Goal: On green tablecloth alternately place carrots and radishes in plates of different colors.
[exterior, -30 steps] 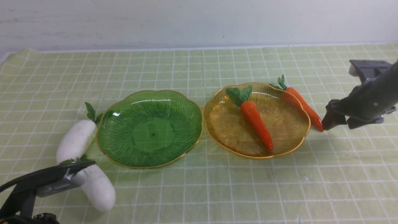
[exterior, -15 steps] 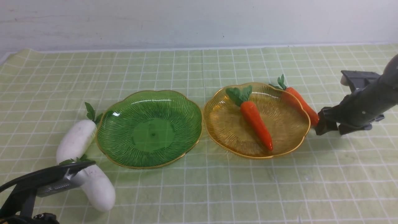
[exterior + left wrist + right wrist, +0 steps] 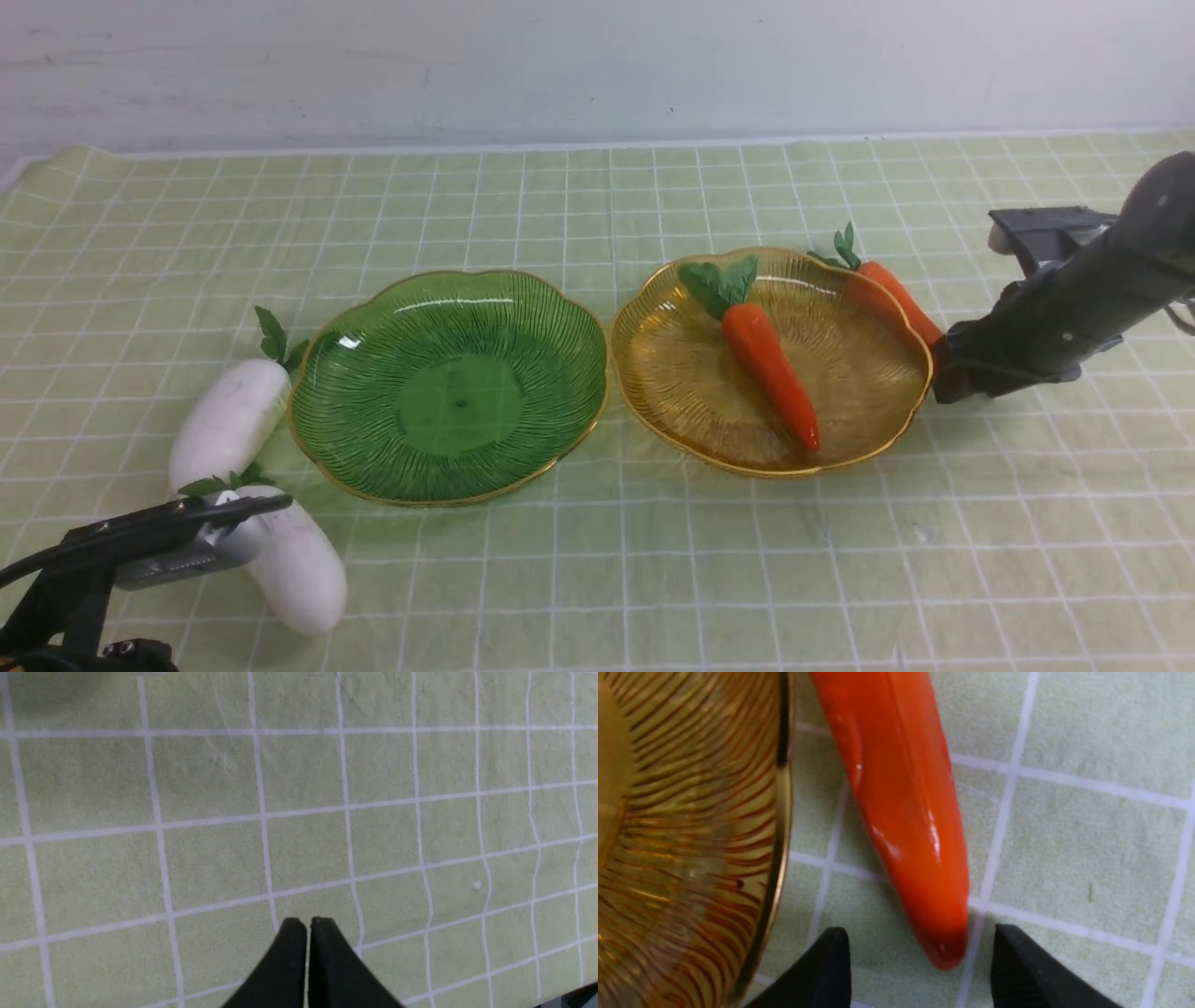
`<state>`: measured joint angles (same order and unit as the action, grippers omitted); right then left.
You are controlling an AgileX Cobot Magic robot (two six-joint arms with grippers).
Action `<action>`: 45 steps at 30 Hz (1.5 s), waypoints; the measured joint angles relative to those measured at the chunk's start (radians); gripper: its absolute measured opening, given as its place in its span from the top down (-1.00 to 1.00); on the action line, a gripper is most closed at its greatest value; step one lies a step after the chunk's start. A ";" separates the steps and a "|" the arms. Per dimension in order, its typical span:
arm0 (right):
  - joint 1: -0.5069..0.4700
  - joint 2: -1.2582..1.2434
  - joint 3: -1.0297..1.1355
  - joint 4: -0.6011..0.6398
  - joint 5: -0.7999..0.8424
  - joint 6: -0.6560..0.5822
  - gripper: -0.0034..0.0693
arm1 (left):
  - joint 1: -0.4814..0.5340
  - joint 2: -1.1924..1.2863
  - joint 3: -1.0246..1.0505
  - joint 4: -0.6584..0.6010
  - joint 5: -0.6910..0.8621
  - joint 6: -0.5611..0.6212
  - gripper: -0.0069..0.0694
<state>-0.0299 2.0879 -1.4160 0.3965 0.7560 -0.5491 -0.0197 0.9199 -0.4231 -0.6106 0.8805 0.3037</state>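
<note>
On the green tablecloth [image 3: 597, 579] stand a dark green plate [image 3: 448, 476], with nothing in it, and an amber-yellow plate [image 3: 653, 373] with one carrot [image 3: 770, 369] in it. A second carrot [image 3: 892, 294] lies on the cloth against the amber plate's right rim [image 3: 777, 812]. My right gripper [image 3: 945, 378] is open at that carrot's tip [image 3: 920, 858], which sits between the two fingertips [image 3: 831, 961]. Two radishes lie left of the green plate, one [image 3: 229, 420] farther back, one [image 3: 294, 560] nearer. My left gripper [image 3: 307, 924] is shut and empty above bare cloth beside the near radish.
A pale wall runs along the far edge of the cloth [image 3: 597, 145]. The cloth's left edge [image 3: 19, 168] shows at the far left. Nothing else stands on the cloth.
My right gripper has moved left and down to the tip of the carrot outside the amber plate. My left gripper has stayed in place. Carrots, radishes and plates have not moved.
</note>
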 joint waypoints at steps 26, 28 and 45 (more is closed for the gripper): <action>0.007 -0.232 -0.001 -0.381 0.043 0.304 0.94 | 0.000 0.000 0.000 0.000 0.000 0.003 0.83; 0.007 -0.217 -0.001 -0.349 0.053 0.299 0.94 | 0.000 0.000 0.000 0.000 0.000 0.003 0.83; 0.007 -0.042 -0.001 -0.120 -0.012 0.139 -0.03 | 0.000 0.000 0.000 0.000 0.000 0.003 0.83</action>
<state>-0.0232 2.0462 -1.4167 0.2764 0.7441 -0.4097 -0.0197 0.9199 -0.4231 -0.6106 0.8805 0.3065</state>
